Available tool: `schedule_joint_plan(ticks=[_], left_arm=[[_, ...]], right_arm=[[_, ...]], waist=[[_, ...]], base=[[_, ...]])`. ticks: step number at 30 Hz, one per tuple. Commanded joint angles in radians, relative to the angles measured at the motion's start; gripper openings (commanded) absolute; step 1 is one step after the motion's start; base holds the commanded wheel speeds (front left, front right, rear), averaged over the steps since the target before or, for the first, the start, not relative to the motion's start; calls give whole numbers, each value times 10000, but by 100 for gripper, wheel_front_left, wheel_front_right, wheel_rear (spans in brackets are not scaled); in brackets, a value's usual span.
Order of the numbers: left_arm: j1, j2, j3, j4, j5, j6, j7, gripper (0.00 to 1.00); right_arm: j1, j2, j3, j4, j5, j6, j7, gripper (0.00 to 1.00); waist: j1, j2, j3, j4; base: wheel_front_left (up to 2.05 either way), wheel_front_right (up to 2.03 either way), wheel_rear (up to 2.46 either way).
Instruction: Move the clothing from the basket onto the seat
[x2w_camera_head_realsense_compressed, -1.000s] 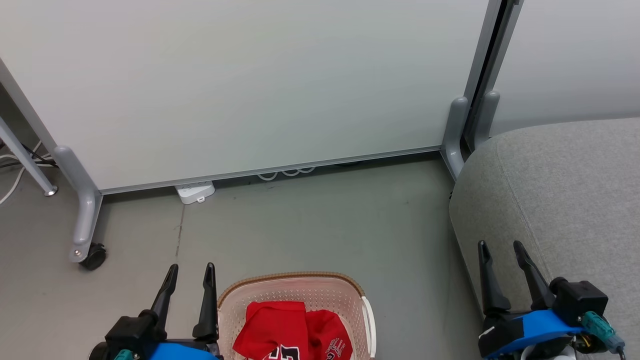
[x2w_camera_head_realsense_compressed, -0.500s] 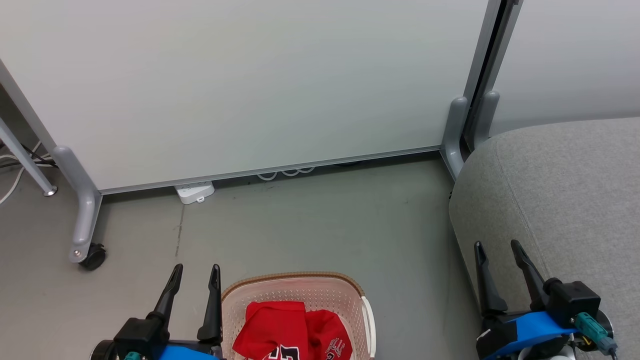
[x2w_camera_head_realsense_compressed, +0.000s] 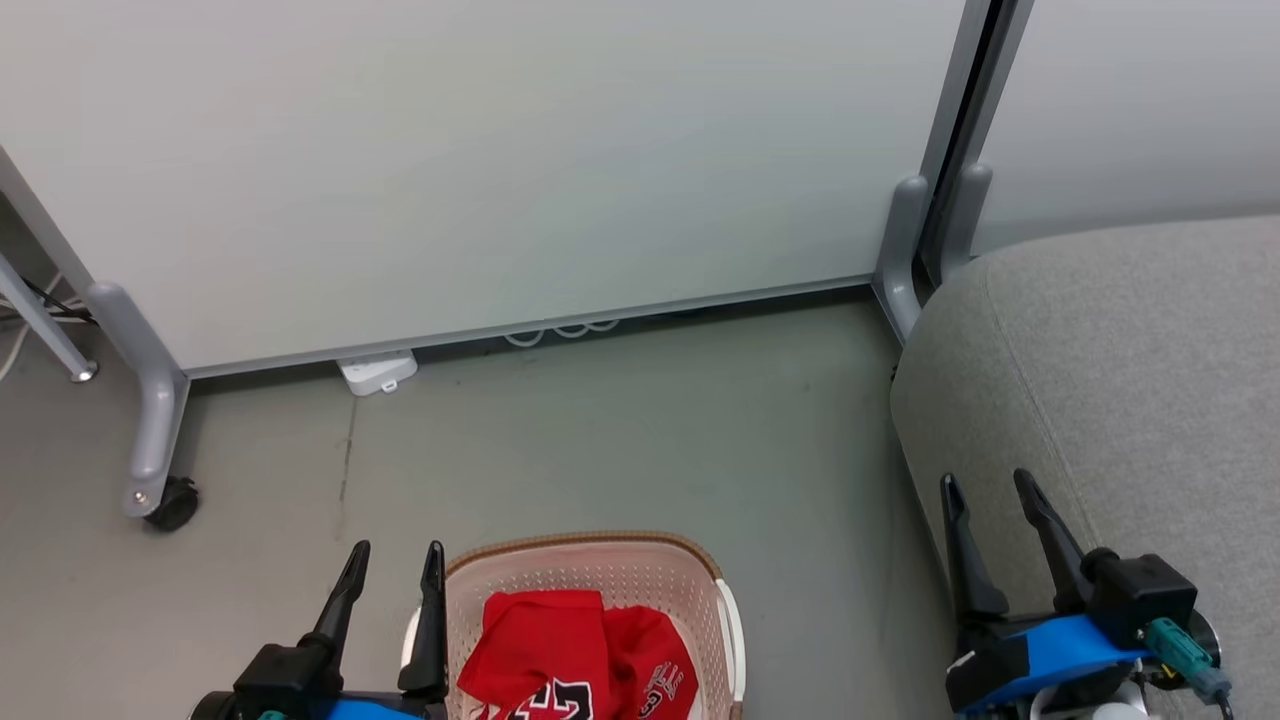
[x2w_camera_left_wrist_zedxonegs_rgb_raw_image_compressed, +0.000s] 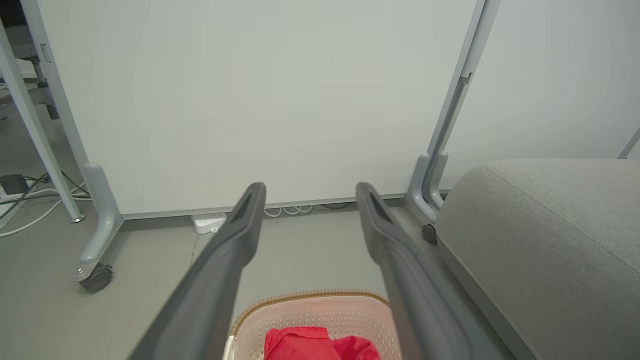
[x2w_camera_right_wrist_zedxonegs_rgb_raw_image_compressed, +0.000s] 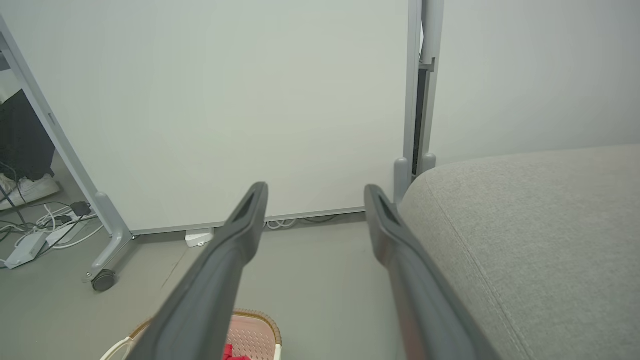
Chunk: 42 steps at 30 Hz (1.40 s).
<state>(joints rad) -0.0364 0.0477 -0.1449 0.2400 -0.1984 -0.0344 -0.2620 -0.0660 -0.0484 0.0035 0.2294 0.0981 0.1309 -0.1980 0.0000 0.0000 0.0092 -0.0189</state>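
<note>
Grey floor (x2w_camera_head_realsense_compressed: 620, 440) before white partition (x2w_camera_head_realsense_compressed: 500, 150), red clothing (x2w_camera_head_realsense_compressed: 560, 640) lying in basket (x2w_camera_head_realsense_compressed: 590, 548), left gripper (x2w_camera_head_realsense_compressed: 397, 548) beside basket, fingers apart, empty, right gripper (x2w_camera_head_realsense_compressed: 985, 477) over seat (x2w_camera_head_realsense_compressed: 1120, 360) edge, fingers apart, empty

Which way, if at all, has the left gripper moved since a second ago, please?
Yes: judged against the laundry basket, the left gripper has shifted rightward, toward its left rim.
</note>
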Motion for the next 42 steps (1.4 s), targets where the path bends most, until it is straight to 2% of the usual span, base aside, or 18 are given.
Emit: schedule_joint_plan(ticks=[1,9,15,25,37,42], left_arm=[[-62,49,-29,79,35,-50,-42,100],[-976,143,-263,1182,219,-346,-39,100],[-1963,335,-385,2886,114,-562,106,100],[-3761,575,-738,5698,-336,-885,1116,100],[-5243,1072,-847,7623,-652,-926,2182,100],[-5625,1302,-696,8207,-805,-716,2418,100]], right_arm=[[-200,-34,51,-136,30,-3,-5,100],[-1095,-32,248,-608,-58,-3,-81,100],[-1853,-28,599,-747,102,-3,-225,100],[-2625,-26,1293,-535,683,-5,-519,100],[-3130,-25,1773,-549,1289,-5,-681,100],[-3243,-25,1937,-838,1528,-5,-679,100]], waist=[[0,0,312,-104],[0,0,1920,-485],[0,0,3256,-912],[0,0,4954,-1596],[0,0,6283,-2374],[0,0,6700,-2665]], base=[[0,0,0],[0,0,0],[0,0,0],[0,0,0],[0,0,0],[0,0,0]])
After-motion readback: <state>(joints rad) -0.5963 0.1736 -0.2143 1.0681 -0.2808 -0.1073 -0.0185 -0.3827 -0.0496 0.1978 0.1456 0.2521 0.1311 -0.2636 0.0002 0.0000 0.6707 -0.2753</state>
